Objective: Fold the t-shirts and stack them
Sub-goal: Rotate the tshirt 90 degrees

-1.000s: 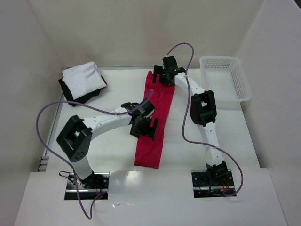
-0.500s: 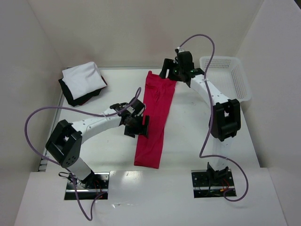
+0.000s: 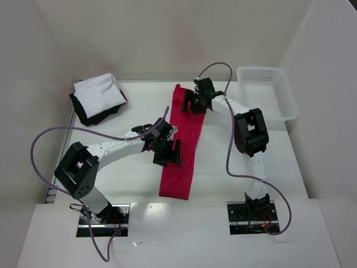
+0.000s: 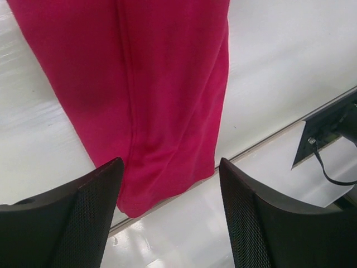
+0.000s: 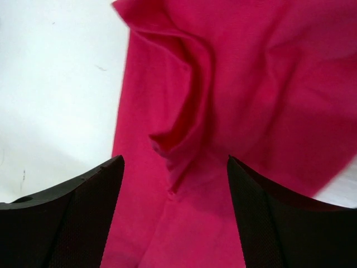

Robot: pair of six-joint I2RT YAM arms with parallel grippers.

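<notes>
Our left gripper (image 3: 167,152) hangs open and empty over the long folded crimson cloth t-shirt (image 3: 181,167), whose near end lies just ahead of it. Our right gripper (image 3: 195,102), jaws spread and empty, hovers above the rumpled far end. Well left of both, the folded white cloth t-shirt (image 3: 99,94) rests on the black cloth t-shirt (image 3: 83,116).

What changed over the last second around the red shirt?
The right tool swung out toward the basket, then returned over the far end of the red t-shirt, slightly closer in. The left tool barely shifted at the shirt's left edge. Both are open, gripping nothing. The shirt, white-on-black stack and basket stayed put.
</notes>
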